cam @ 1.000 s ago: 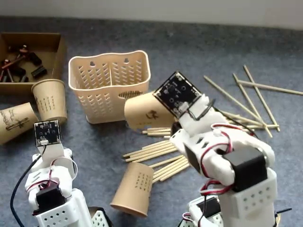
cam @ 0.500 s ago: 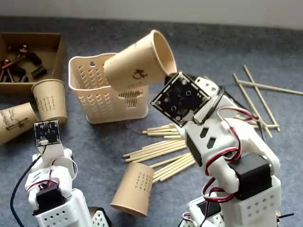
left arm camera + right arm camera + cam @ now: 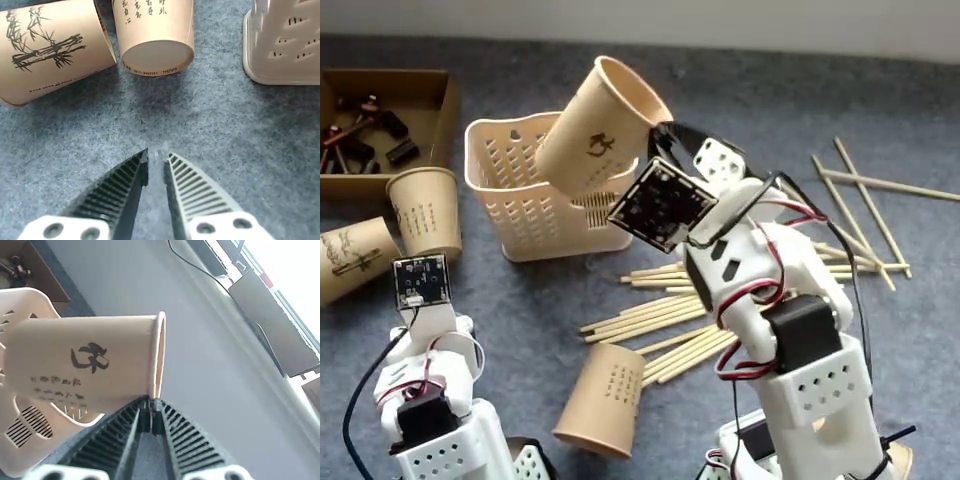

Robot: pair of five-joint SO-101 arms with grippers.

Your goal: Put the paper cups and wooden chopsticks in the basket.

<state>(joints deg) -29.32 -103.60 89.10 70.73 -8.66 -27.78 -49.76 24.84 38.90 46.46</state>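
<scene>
right claw (image 3: 665, 140): clamped on the rim of a paper cup (image 3: 590, 130), one finger inside the mouth and one outside, up in the air over the basket (image 3: 535, 215)
held cup: tilted, mouth pointing up toward the table's far edge, base dipping over the basket's rim on the side nearer the right edge; can't tell if the base is past the rim
left claw (image 3: 156, 159): open just a crack, nothing between the fingers, low over the mat near the front-left corner
basket: cream plastic with slotted walls, standing upright left of the table's middle; the held cup blocks a good part of the opening, so no idea what's inside
cups near the left edge: one plain-print cup (image 3: 425, 212) with its base turned toward the left claw, and a bamboo-print cup (image 3: 350, 258) lying on its side just beside it
third loose cup (image 3: 600, 400): on its side near the front edge, between the two arms
chopsticks: a bunch (image 3: 660, 330) lying on the table right by that cup, more (image 3: 850, 210) scattered toward the right edge
cardboard box (image 3: 430, 110): far-left corner, with small black and red parts (image 3: 365, 135) in it
</scene>
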